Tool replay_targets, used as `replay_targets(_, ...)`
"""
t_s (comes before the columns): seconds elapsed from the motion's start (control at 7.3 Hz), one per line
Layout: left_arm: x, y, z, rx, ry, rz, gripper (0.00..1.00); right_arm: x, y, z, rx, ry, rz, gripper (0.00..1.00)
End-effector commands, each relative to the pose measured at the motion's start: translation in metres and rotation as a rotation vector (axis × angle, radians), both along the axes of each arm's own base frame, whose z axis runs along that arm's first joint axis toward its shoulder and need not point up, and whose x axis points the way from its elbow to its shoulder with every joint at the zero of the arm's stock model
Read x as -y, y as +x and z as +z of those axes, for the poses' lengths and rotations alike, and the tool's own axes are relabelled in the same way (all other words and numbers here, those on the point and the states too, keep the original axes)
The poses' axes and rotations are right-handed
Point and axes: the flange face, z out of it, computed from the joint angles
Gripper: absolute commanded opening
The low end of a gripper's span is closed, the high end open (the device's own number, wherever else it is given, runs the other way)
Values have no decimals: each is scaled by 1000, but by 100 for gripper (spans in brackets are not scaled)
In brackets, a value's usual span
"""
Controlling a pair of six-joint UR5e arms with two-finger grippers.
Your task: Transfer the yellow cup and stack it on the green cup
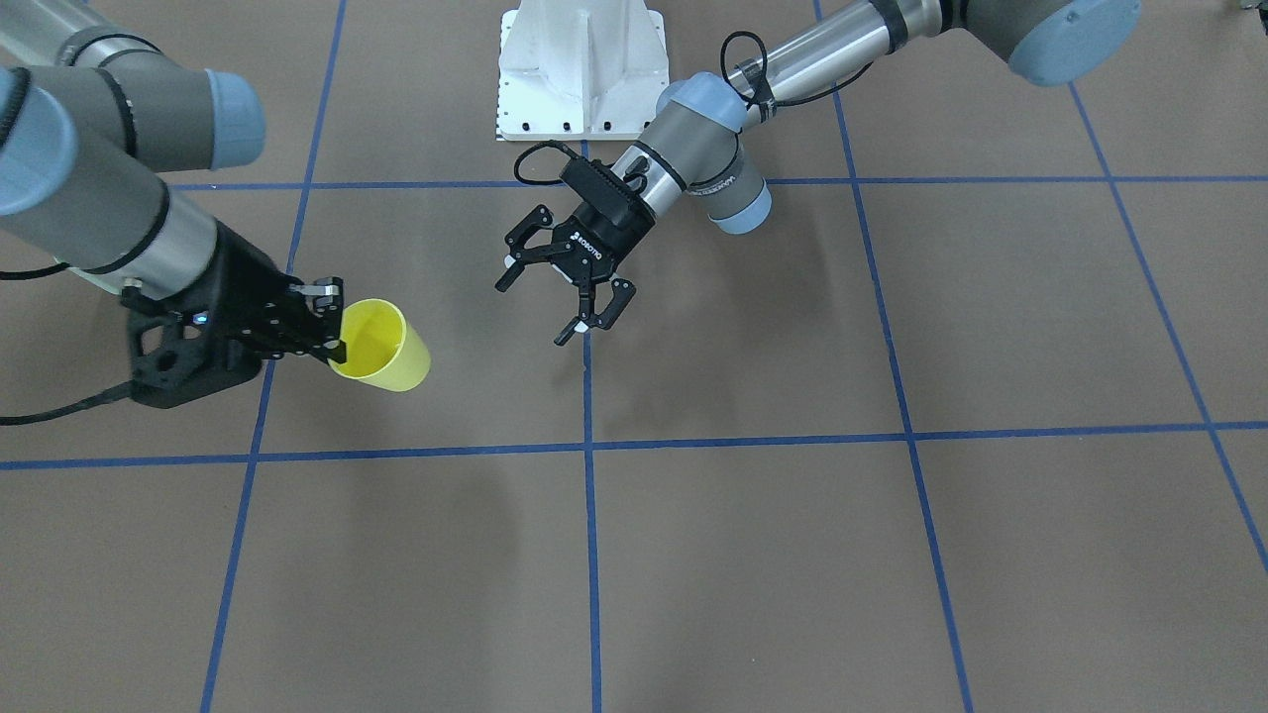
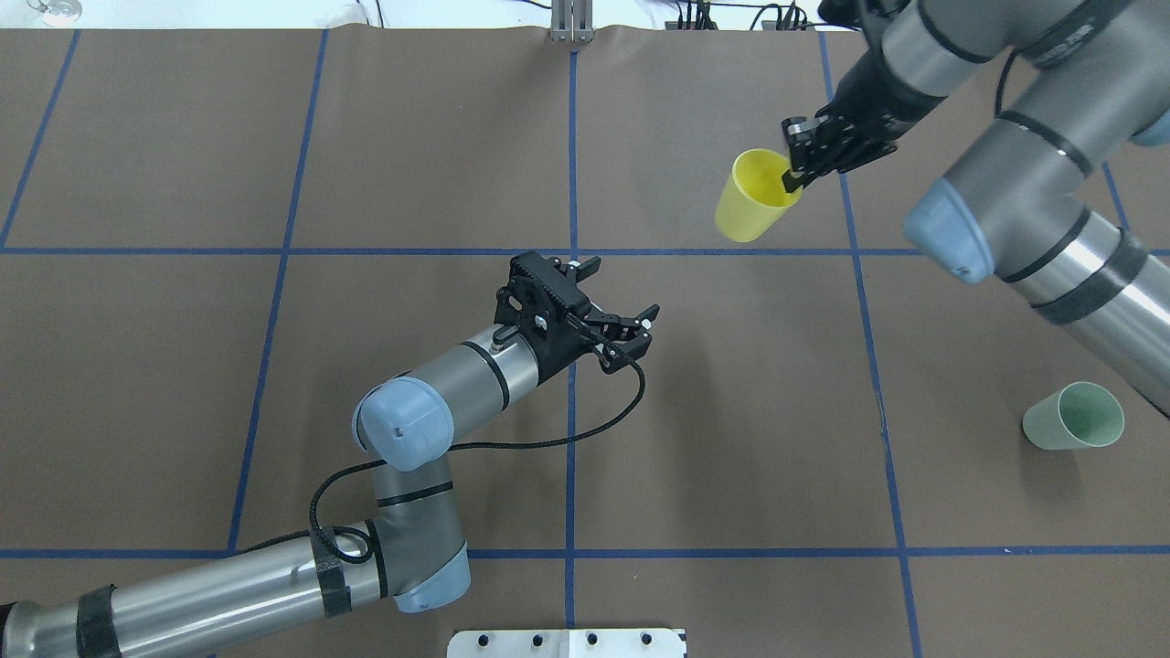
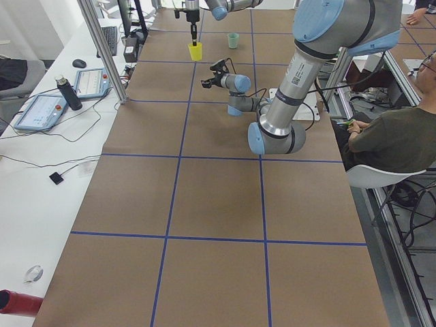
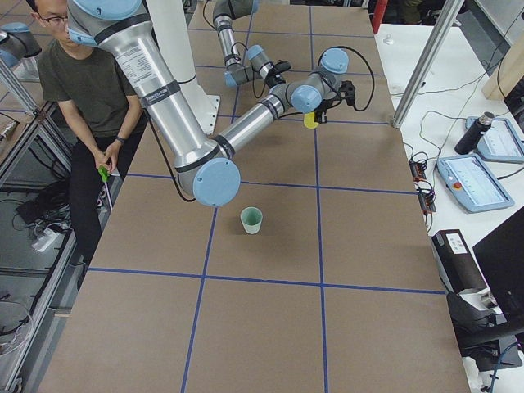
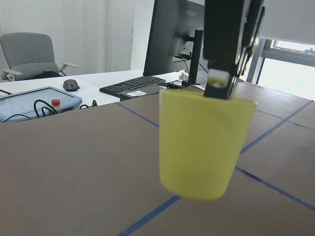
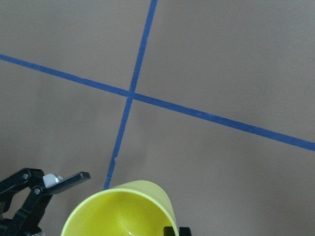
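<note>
Two-arm cell at a brown paper-covered table (image 2: 731, 411) marked with blue tape lines.

(a) The right gripper (image 2: 795, 174) is pinching the small bright yellow tapered plastic cup (image 2: 754, 196) by its rim: one finger is sitting inside the mouth and the other is pressing on the outer wall. The cup is hanging mouth-up and slightly tilted. In the left wrist view its base appears to be clear of the table surface. It is positioned in the far part of the table on the robot's right, just beside a blue tape line.

(b) The left gripper (image 2: 626, 286) is hovering over the central blue line with its fingers spread wide and nothing between them. It is pointing toward the yellow cup but is staying well apart from it.

(c) The small pale mint-green tapered plastic cup (image 2: 1074, 416) is standing upright, mouth up, on the table on the robot's right side, nearer the robot. It is well apart from the yellow cup and from both grippers; the right arm's forearm is passing above and beside it.
</note>
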Motion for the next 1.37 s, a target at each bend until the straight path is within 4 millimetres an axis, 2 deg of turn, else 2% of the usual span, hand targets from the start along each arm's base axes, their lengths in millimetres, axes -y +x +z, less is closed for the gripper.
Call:
replay_targets(0.0,10,-4,0,-1,-14,-11,100,-40,85,63,-82,-74,122,0)
replay_targets(0.14,39,-19,18,-15,-84,-44,100,-69,113,101,-157,-97,179,0)
replay_targets(0.27,71,-26,52,-25,-193,-70,100,-97,131,129,-222,-111,215,0)
replay_targets(0.41,109,-45,70,18,-232,-130,100,-120,145,148,-263,-119,230,0)
replay_targets(0.68,189,-94,101,204,-345,-194,100,-148,161,185,-289,-152,228,0)
replay_targets(0.82,231,-131,115,285,-423,-193,100,-164,168,204,-280,-138,230,0)
replay_targets(1.1,294,-208,145,418,-612,-162,100,-177,172,214,-273,-151,217,0)
replay_targets(1.23,317,-246,160,469,-713,-142,100,-182,173,217,-265,-163,204,0)
